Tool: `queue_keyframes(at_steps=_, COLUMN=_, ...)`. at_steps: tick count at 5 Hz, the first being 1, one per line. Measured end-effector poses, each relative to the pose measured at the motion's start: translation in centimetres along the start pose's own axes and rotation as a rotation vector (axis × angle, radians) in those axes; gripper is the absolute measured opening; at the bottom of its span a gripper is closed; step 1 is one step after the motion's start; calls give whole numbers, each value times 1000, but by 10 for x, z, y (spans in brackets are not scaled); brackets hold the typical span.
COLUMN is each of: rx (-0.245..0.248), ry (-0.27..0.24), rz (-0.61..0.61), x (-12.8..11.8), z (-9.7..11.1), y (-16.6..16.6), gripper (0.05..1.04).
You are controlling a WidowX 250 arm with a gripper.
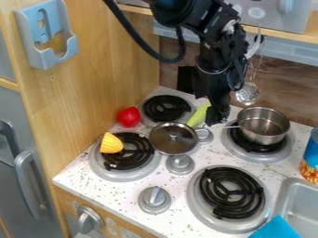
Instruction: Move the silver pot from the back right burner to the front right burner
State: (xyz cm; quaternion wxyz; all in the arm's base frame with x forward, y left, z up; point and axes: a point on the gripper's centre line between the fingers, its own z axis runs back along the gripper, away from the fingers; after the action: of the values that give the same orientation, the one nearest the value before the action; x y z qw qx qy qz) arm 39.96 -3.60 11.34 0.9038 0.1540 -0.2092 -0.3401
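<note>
The black gripper (216,114) hangs over the back middle of the stove, just right of a lime-green object. Whether it touches that object, I cannot tell. A silver pot (264,125) stands on the back right burner, and its thin handle points left toward the gripper's tip. A red round object (129,117) rests beside the back left burner. On the front left burner lies a ridged yellow piece (111,143).
The front right burner (231,192) is bare. Stove knobs (154,200) stand between the burners. At the right are a sink (297,201), a blue cloth (276,228) and a can (312,158). A slotted ladle (248,93) hangs behind; a wooden panel (93,93) rises at left.
</note>
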Motion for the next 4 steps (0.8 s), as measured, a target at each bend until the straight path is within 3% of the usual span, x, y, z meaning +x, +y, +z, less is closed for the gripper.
queue_keyframes(at_steps=1, rx=-16, ry=-12, rz=-83, x=34, z=-39, y=-18, gripper=1001)
queue_keyframes(at_steps=2, rx=-24, ry=-27, rz=-149, x=67, z=-53, y=-17, gripper=1001)
queue_keyframes(at_steps=4, rx=-115, ry=-13, rz=-162, x=90, z=-79, y=-25, gripper=1001)
